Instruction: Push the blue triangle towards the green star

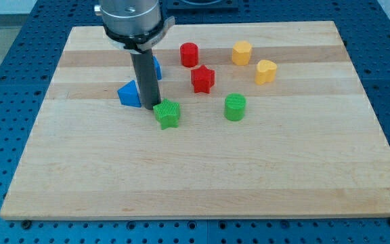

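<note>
The blue triangle [129, 93] lies on the wooden board [202, 176], left of centre. The green star [167, 114] sits just right of it and a little lower. My tip [147, 107] stands between the two, close against the triangle's right side and right at the star's upper left edge. The rod hides part of a second blue block [156, 68] behind it, whose shape I cannot make out.
A red cylinder [189, 53] and a red star [202, 79] lie up and right of my tip. A green cylinder [235, 107] sits right of the green star. A yellow hexagon-like block [242, 52] and a yellow heart [266, 70] lie at the upper right.
</note>
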`<control>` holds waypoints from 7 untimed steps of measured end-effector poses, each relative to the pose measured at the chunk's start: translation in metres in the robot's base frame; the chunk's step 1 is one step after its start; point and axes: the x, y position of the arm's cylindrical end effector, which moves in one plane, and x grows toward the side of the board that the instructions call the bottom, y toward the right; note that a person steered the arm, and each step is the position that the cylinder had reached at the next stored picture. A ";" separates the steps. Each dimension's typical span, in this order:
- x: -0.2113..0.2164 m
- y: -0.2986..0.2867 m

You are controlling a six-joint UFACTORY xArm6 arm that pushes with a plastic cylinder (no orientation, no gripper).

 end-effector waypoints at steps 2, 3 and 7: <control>0.009 0.030; 0.009 0.030; 0.006 -0.116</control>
